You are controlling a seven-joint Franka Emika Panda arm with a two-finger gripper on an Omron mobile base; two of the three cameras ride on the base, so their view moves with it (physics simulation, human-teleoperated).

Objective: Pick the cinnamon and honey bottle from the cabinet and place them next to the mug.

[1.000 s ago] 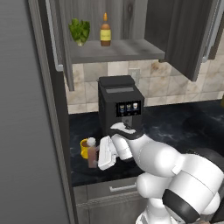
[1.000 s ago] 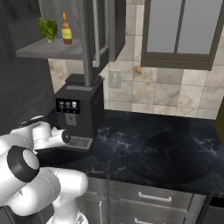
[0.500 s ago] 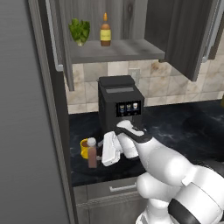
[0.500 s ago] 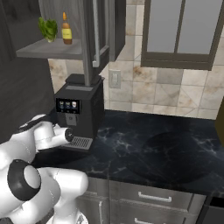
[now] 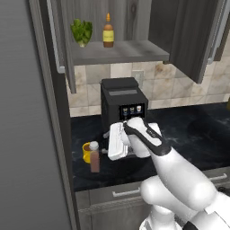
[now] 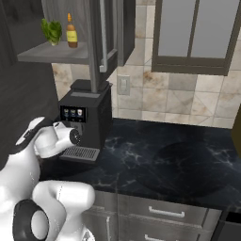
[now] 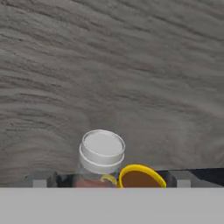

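Observation:
The cinnamon (image 5: 94,157) stands upright on the black counter, a brown jar with a pale cap (image 7: 102,150), right beside the yellow mug (image 5: 86,152) of dark liquid (image 7: 141,178). My gripper (image 5: 109,143) hangs just right of the jar and a little above it, open, with nothing between its fingers (image 7: 40,179). The honey bottle (image 5: 108,31) stands on the shelf of the open cabinet (image 5: 121,53), up above the counter, and shows from the other side too (image 6: 71,32).
A black coffee machine (image 5: 123,104) stands just behind my hand (image 6: 87,117). A green leafy plant (image 5: 82,31) sits left of the honey bottle. A tall grey panel (image 5: 31,134) walls the left. Open cabinet doors (image 5: 191,36) hang above the dark counter (image 6: 160,160).
My hand has lifted and drawn back to the right, away from the cinnamon, which stays standing by the mug. The jaws have opened slightly wider.

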